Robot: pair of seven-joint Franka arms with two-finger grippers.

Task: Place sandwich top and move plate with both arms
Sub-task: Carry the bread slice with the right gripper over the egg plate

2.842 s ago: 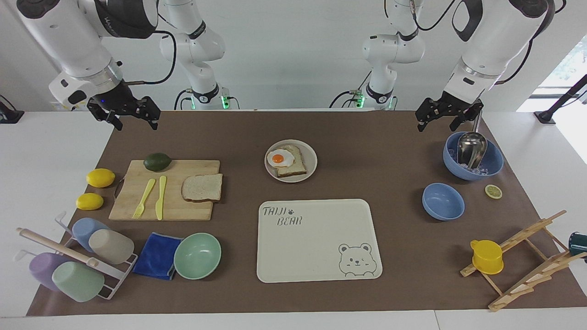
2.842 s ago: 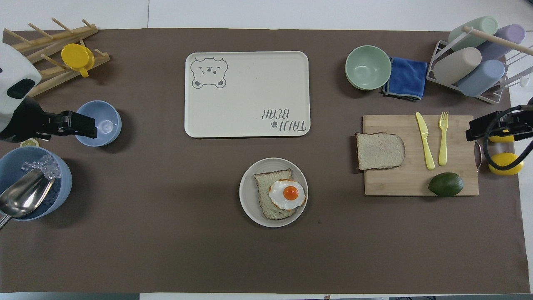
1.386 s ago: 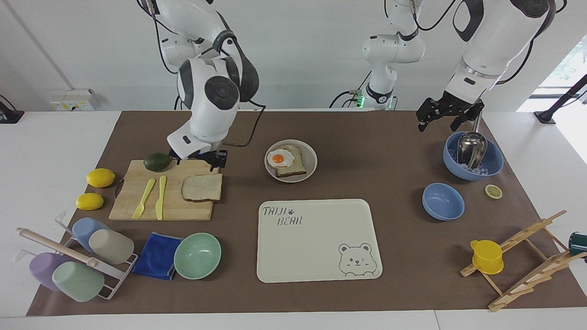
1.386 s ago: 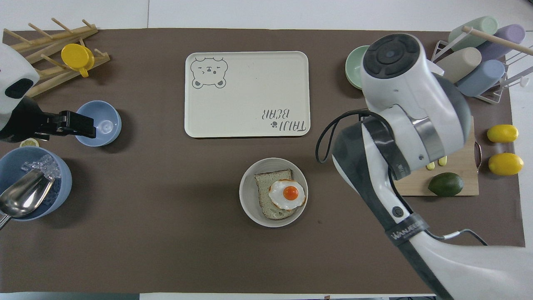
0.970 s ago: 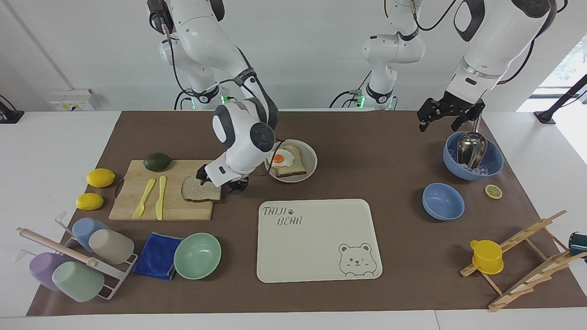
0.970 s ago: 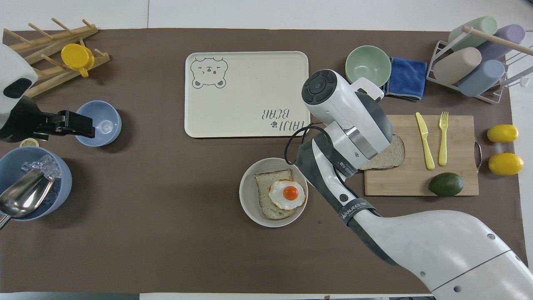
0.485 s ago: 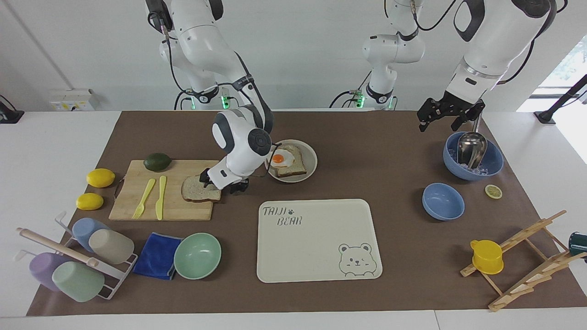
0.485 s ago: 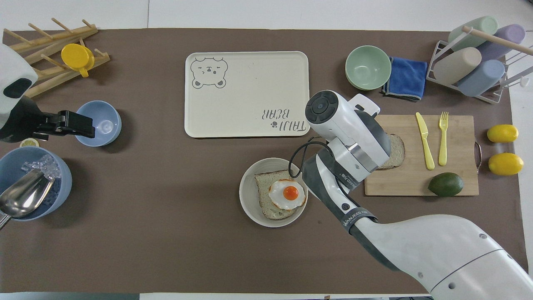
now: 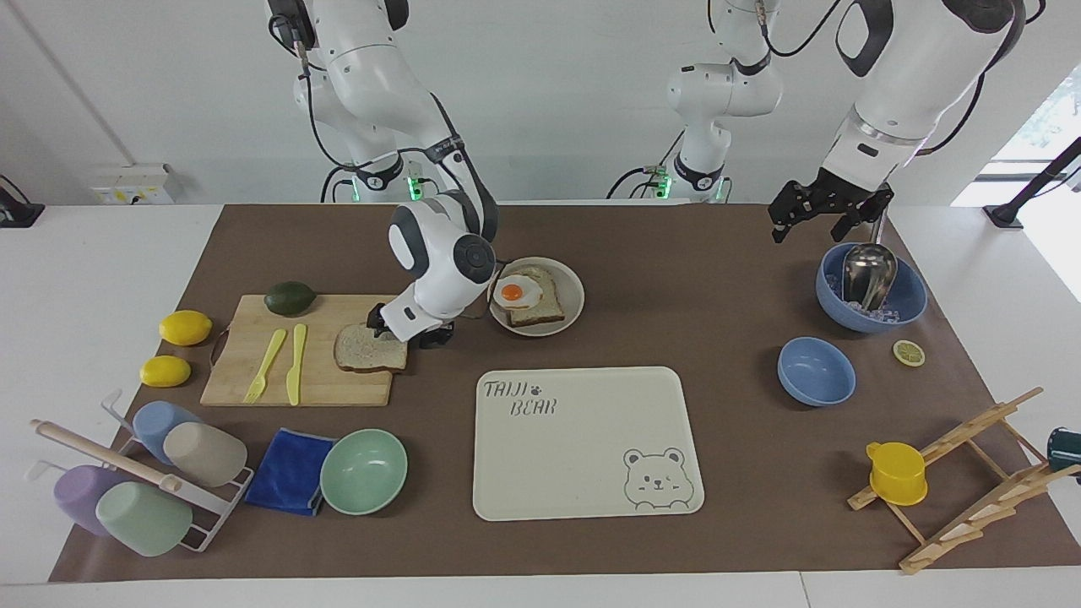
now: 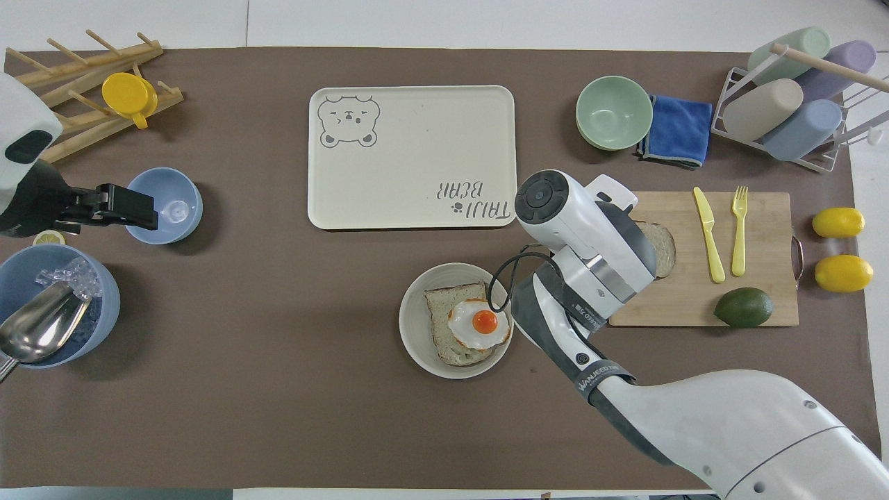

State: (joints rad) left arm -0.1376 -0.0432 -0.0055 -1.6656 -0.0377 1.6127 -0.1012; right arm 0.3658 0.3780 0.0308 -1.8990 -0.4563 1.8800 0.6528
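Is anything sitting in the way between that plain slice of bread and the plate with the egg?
Nothing visible does. The sandwich top lies on the cutting board, the right tool is at its edge, and only bare brown mat separates the board from the plate.

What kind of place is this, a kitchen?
More likely a robot lab set up as a mock kitchen: two arms bolted to a table laid with a cutting board, plate and cup rack.

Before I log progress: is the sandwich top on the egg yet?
No. The sandwich top lies flat on the cutting board; the fried egg sits uncovered.
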